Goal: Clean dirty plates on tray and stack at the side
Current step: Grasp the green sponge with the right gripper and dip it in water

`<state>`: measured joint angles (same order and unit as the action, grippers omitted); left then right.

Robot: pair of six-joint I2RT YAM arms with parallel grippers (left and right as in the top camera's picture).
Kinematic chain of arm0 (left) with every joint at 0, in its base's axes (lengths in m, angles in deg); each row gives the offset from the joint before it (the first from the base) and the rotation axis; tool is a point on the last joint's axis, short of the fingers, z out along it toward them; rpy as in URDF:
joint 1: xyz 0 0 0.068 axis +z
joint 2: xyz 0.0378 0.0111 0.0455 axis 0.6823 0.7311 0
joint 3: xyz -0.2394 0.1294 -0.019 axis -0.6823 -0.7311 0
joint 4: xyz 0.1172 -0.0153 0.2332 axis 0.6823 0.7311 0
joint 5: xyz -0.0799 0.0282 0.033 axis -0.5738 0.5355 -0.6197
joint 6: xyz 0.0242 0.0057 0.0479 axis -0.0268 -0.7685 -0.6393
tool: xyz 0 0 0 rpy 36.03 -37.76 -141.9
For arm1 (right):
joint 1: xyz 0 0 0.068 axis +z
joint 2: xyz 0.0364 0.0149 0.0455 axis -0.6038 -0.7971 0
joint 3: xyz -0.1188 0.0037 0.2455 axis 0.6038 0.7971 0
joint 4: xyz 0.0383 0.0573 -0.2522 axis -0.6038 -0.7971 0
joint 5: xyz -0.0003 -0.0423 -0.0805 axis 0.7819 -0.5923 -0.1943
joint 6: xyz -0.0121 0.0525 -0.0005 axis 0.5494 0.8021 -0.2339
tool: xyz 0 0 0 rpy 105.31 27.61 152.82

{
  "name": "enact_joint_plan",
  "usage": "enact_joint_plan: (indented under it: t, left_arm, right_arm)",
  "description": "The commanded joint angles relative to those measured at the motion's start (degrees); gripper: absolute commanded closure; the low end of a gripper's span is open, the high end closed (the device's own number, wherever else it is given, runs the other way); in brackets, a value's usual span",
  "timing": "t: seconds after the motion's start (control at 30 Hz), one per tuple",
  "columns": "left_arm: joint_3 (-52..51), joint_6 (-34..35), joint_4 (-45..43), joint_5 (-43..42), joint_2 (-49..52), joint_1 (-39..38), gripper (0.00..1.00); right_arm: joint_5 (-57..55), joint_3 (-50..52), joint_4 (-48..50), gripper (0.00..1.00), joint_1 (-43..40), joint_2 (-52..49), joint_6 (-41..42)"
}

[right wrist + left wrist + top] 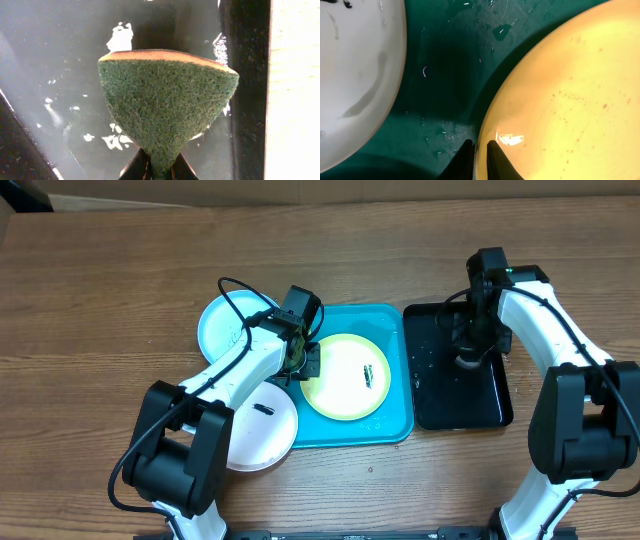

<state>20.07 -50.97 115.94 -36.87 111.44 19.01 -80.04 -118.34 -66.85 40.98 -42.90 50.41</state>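
Observation:
The yellow-green plate (346,376) lies in the turquoise tray (390,425), with a dark smear near its middle. My left gripper (303,362) is shut on that plate's left rim (481,150); the plate fills the right of the left wrist view (570,100). The white plate (258,430) lies half over the tray's left edge and shows in the left wrist view (355,75). The light blue plate (226,325) sits on the table left of the tray. My right gripper (468,352) is shut on a green scouring sponge (167,105) over the black tray (490,405).
The black tray's wet glossy floor (60,75) shows water drops. The turquoise tray floor (445,75) is wet too. Bare wooden table surrounds both trays, with a cardboard edge (300,188) at the back.

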Motion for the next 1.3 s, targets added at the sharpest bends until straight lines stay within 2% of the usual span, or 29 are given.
enact_joint_plan:
  t: [0.0, 0.13, 0.2, 0.27, 0.33, 0.5, 0.73, 0.77, 0.83, 1.07, 1.2, 1.27]
  left_arm:
    - [-0.31, 0.87, -0.44, 0.52, 1.01, -0.39, 0.87]
    - [-0.31, 0.87, -0.37, 0.50, 1.01, -0.39, 0.85]
    - [-0.31, 0.85, -0.31, 0.50, 1.01, -0.39, 0.84]
    - [-0.31, 0.85, -0.22, 0.50, 1.01, -0.39, 0.83]
    - [-0.31, 0.85, -0.20, 0.50, 1.01, -0.39, 0.83]
    - [-0.31, 0.85, -0.17, 0.46, 1.01, -0.39, 0.83]
    - [-0.31, 0.83, 0.04, 0.46, 1.01, -0.39, 0.82]
    - [-0.31, 0.85, 0.04, 0.48, 1.01, -0.39, 0.82]
    - [-0.31, 0.85, 0.04, 0.48, 1.01, -0.39, 0.82]
    - [-0.31, 0.85, 0.22, 0.55, 1.01, -0.39, 0.83]
    - [-0.31, 0.92, 0.24, 0.55, 1.03, -0.39, 0.92]
    - [-0.31, 2.08, 0.26, 0.55, 1.05, -0.39, 0.93]
  right_arm:
    - [1.66, 2.47, 1.14, 0.96, 0.00, 0.20, -0.33]
    - [2.47, 6.19, 3.82, 0.96, 0.17, 0.20, -0.35]
    - [2.43, 6.88, 4.39, 0.68, 0.15, 0.20, -0.35]
    - [2.43, 6.88, 4.87, 0.54, 0.15, 0.20, -0.35]
    - [2.38, 6.88, 5.55, 0.47, 0.04, 0.20, -0.35]
    - [-0.13, 7.61, 7.43, 0.49, -0.07, 0.20, -0.26]
    - [-0.11, 8.55, 9.29, 0.66, -0.07, 0.22, 0.33]
    - [-0.11, 8.52, 9.29, 0.71, -0.07, 0.22, 0.33]
    - [-0.11, 8.46, 9.27, 0.95, -0.07, 0.22, 0.31]
    - [0.11, 2.99, 3.98, 0.96, 0.00, 0.22, 0.33]
    - [0.50, -0.92, -0.35, 0.96, 0.61, 0.22, 0.26]
    - [0.50, -1.75, -1.33, 0.96, 1.05, 0.22, 0.26]
